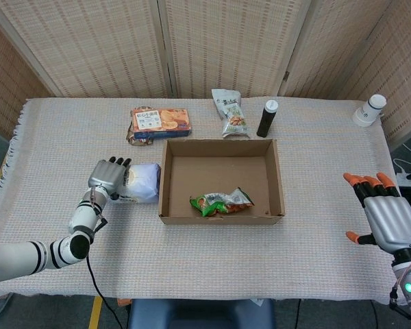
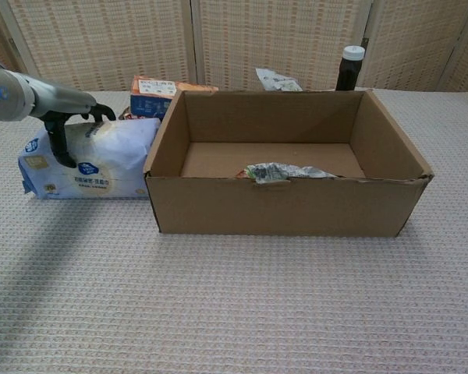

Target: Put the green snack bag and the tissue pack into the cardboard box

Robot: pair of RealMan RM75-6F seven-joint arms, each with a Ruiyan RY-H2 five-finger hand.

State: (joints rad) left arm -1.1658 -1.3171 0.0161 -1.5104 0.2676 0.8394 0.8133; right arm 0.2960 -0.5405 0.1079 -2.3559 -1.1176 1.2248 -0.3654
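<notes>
The robot's left hand point(image 1: 109, 177) rests on top of the tissue pack point(image 2: 93, 159), its dark fingers point(image 2: 59, 144) curling down over the near face and the far edge. It looks like a clasp closing around the pack, though I cannot tell whether the hold is firm yet. The pack lies on the woven tablecloth point(image 1: 55, 137), directly under the hand and touching the left wall of the cardboard box point(image 1: 222, 218).

The pack is a soft plastic-wrapped bundle. It probably weighs little, gives under pressure and has a slick wrapper, so a broad squeeze across its short width, near the middle, seems the safest hold. A pinch at one end would likely let it sag or slide.

The green snack bag point(image 1: 221, 201) already lies inside the box, beyond the hand and low against the near wall. The box floor past it is bare, so there is room for the pack.

To reach it, the hand must lift the pack above the box wall just beside it. An orange snack box point(image 1: 160, 122) sits ahead of the hand, apart from the pack.

The right hand point(image 1: 390, 218) hovers well away on the other side of the box, fingers spread, holding nothing.
</notes>
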